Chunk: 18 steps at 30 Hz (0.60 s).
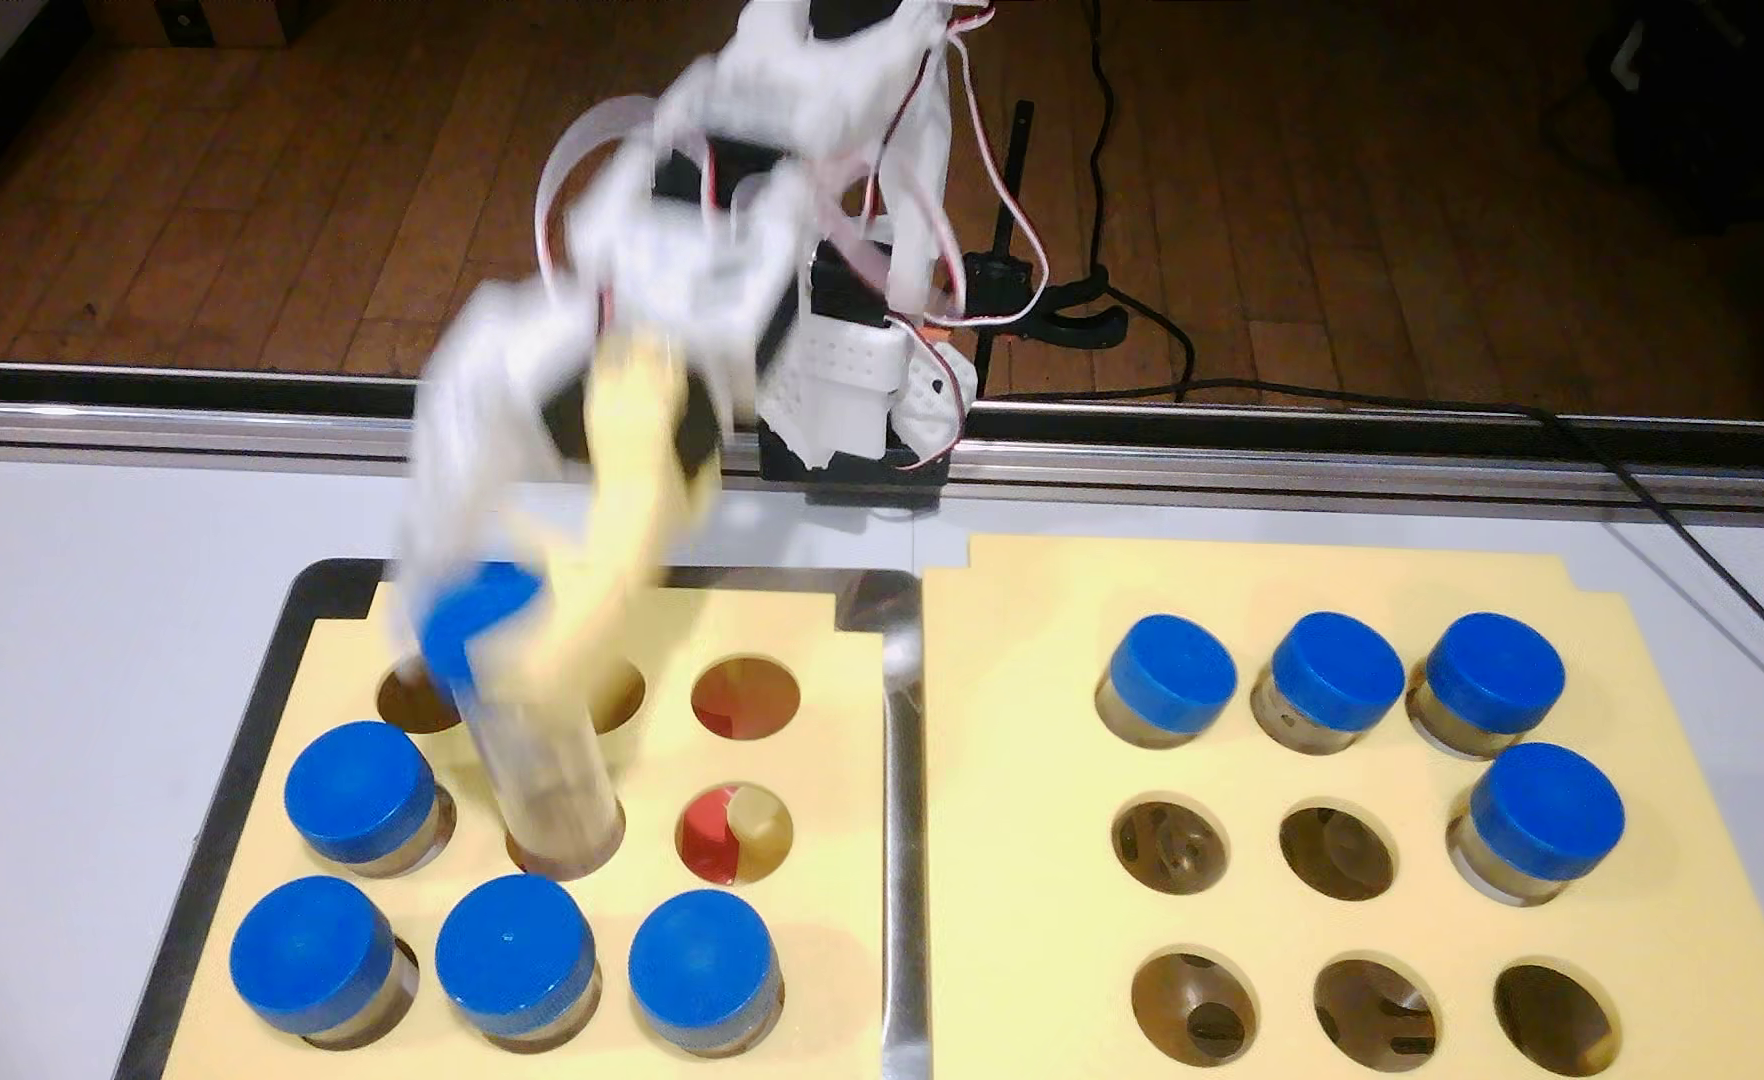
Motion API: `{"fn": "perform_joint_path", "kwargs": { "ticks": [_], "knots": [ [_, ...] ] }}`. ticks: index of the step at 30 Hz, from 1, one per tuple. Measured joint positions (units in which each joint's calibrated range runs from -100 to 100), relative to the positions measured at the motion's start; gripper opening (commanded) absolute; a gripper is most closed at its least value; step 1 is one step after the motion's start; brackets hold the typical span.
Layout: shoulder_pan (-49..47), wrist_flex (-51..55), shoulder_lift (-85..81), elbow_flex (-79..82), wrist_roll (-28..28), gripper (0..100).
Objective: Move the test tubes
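Note:
Several clear test tubes with blue caps stand in two yellow foam racks. The left rack (836, 935) holds several seated tubes, such as one (360, 791) at middle left and three along the front row (514, 950). The right rack (1023, 831) holds three in its back row (1337, 670) and one (1548, 815) at middle right. My gripper (488, 633), blurred, is shut on the blue cap of a test tube (545, 768). This tube is tilted, with its bottom end in the left rack's centre hole.
A metal tray rim (904, 831) runs between the racks. Empty holes show in the left rack's back row (746, 694) and right column (732, 836), and several in the right rack (1169, 846). The arm base (857, 415) stands at the table's back edge.

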Motion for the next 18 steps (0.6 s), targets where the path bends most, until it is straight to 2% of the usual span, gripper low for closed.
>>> {"fn": "perform_joint_path", "kwargs": {
  "ticks": [6, 8, 11, 15, 18],
  "knots": [
    [-0.35, -5.59, -3.64, -12.74, -0.05, 12],
    [-2.64, -13.58, -3.73, -14.8, -0.05, 12],
    [-6.15, -20.13, -3.81, -15.18, -0.05, 12],
    [-15.99, -23.31, -3.9, -12.08, -0.15, 12],
    [-24.86, -23.7, -3.81, -2.53, -2.15, 12]
  ]
}}
